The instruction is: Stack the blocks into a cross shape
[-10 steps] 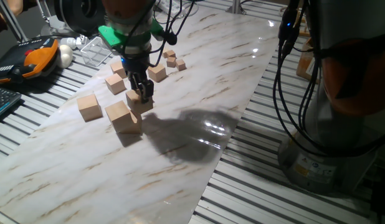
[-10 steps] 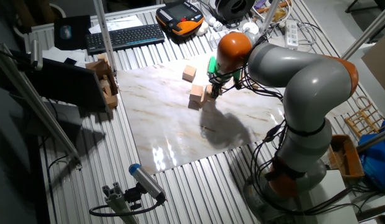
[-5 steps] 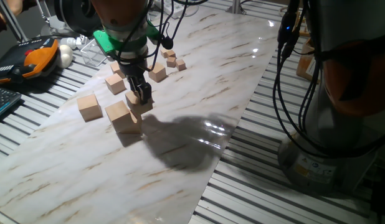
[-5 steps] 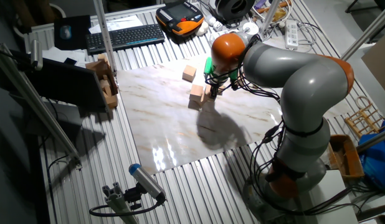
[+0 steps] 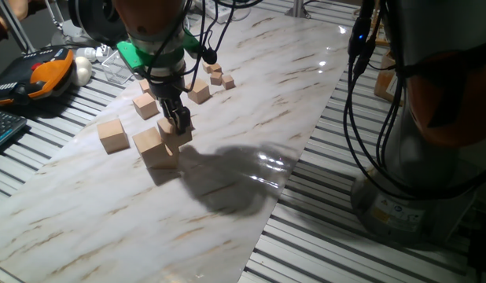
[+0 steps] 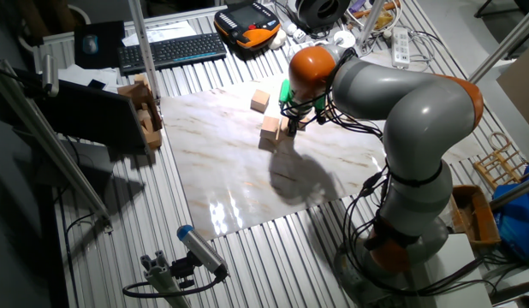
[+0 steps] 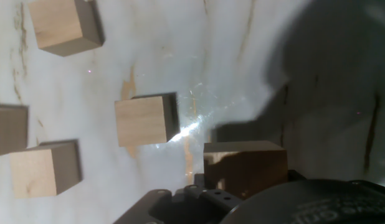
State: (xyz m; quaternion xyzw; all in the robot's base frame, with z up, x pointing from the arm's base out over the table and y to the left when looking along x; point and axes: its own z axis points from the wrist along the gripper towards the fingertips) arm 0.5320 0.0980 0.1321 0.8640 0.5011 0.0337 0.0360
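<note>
My gripper (image 5: 179, 123) points down at the marble board and is shut on a tan wooden block (image 5: 173, 134), well above the surface. In the hand view this block (image 7: 245, 167) lies in shadow right by the hand. Just in front and to the left of it stands a second large block (image 5: 156, 147), close beside it. A third block (image 5: 113, 134) sits farther left. A fourth cube (image 5: 146, 105) stands behind them. From the other fixed view the gripper (image 6: 290, 127) is beside a block (image 6: 270, 130), with another block (image 6: 261, 100) behind it.
Smaller wooden cubes (image 5: 199, 93) and tiny ones (image 5: 222, 78) lie behind the gripper. An orange-and-black pendant (image 5: 46, 71) and a clear plastic box (image 5: 117, 64) sit off the board's left edge. The arm's base and cables (image 5: 408, 118) fill the right side.
The gripper and the block in it have hardly moved. The other cubes have not moved.
</note>
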